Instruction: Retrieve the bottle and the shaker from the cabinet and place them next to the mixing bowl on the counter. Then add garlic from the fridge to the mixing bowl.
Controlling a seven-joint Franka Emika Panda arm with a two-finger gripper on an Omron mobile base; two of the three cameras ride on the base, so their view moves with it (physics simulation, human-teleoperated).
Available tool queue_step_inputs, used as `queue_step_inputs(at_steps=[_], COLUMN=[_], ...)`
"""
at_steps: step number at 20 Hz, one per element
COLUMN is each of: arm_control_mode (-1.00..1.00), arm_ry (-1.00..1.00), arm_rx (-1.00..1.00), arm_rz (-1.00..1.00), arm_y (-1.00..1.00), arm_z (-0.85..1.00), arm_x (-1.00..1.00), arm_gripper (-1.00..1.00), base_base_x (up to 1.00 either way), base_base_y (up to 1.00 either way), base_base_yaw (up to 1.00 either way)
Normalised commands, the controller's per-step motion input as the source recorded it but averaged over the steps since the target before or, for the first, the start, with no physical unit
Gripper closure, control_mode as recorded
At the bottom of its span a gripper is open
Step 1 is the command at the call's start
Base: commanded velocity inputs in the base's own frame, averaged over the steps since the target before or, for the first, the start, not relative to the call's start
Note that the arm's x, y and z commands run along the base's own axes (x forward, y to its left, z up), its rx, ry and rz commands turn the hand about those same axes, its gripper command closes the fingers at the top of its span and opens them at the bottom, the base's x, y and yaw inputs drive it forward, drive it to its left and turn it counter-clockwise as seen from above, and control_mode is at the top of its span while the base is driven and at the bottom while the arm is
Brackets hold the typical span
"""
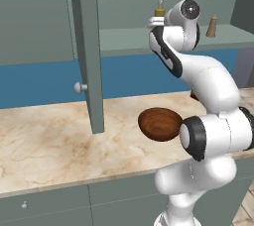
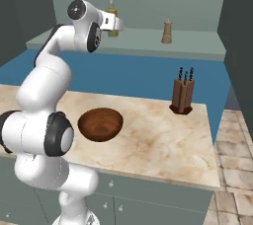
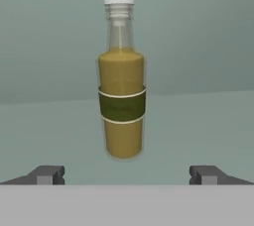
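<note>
The amber bottle [image 3: 121, 101], with a dark green label band and a white pointed cap, stands upright on the shelf of the open cabinet [image 1: 87, 46]. My gripper [image 3: 126, 175] is open and level with the bottle's base. Its fingertips [image 3: 47, 174] sit wide to either side and short of the bottle, touching nothing. In the right base view the hand [image 2: 114, 21] is raised right in front of the bottle [image 2: 112, 12]. The tan shaker [image 2: 167, 31] stands further right on the same shelf. The wooden mixing bowl [image 2: 101, 124] rests on the marble counter [image 2: 158, 140]. Fridge and garlic are out of view.
The cabinet door, with its white knob [image 1: 78, 87], hangs open to the arm's left over the counter. A brown knife block [image 2: 183, 95] stands near the counter's far right end. Lower drawers [image 1: 44, 205] run under the counter edge.
</note>
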Motion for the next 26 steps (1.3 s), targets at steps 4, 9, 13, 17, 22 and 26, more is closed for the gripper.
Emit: queue_step_inputs(at_steps=[4,9,13,17,22,26], arm_control_mode=[-1.0,-1.0,-1.0,-1.0,-1.0,-1.0], arm_ry=[0.0,-0.03,-0.03,-0.05,-0.01,0.0], arm_rx=[0.0,0.0,0.0,0.0,0.0,-0.02], arm_rz=[0.0,0.0,0.01,0.01,0.01,0.0], arm_y=[0.0,0.0,0.0,-0.09,-0.12,0.0], arm_z=[0.0,0.0,-0.03,-0.05,0.0,0.0], arm_x=[0.33,0.29,0.09,0.08,0.16,0.18], arm_gripper=[-1.0,-1.0,-1.0,-1.0,-1.0,-1.0], base_base_x=[0.0,0.0,0.0,0.0,0.0,0.0], base_base_y=[0.0,0.0,0.0,0.0,0.0,0.0], base_base_yaw=[0.0,0.0,0.0,0.0,0.0,0.0])
